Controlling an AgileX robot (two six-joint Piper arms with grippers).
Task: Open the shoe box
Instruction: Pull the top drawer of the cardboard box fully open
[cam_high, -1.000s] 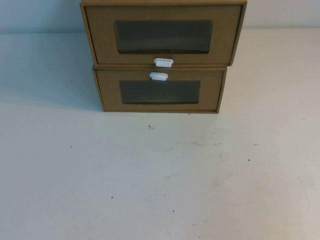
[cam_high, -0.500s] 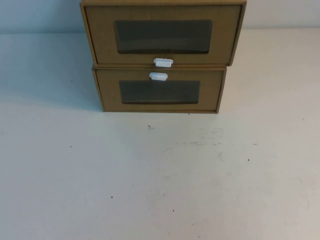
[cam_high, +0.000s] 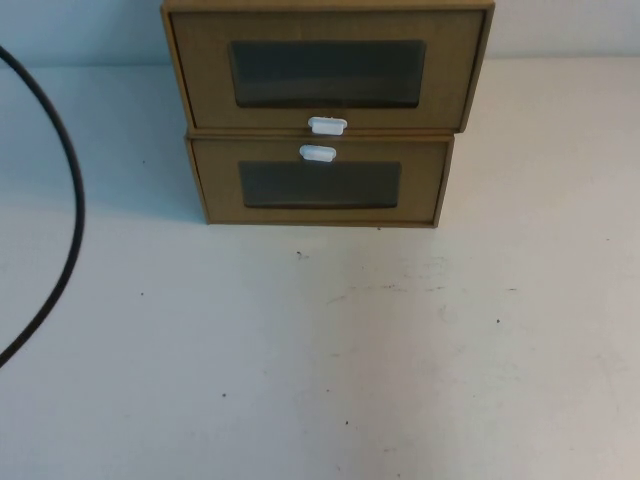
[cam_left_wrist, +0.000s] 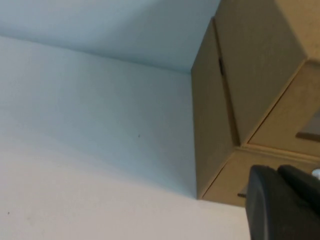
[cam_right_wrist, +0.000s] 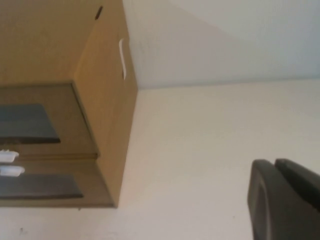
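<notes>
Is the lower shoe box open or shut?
Shut: the lower shoe box front sits flush. Left gripper hangs off its left corner, right gripper off its right.

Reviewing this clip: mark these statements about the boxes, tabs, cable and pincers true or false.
1. The upper box sits on the lower box, and both are closed. True.
2. The lower box's white tab is at the bottom edge of its front. False: it is at the top edge, just below the upper tab.
3. A black cable curves over the left side of the table. True.
4. The right pincer grips a tab. False: it is shut on nothing, off to the boxes' right.
5. The left pincer appears in the high view. False: only its wrist view shows it, near the boxes' left side.
</notes>
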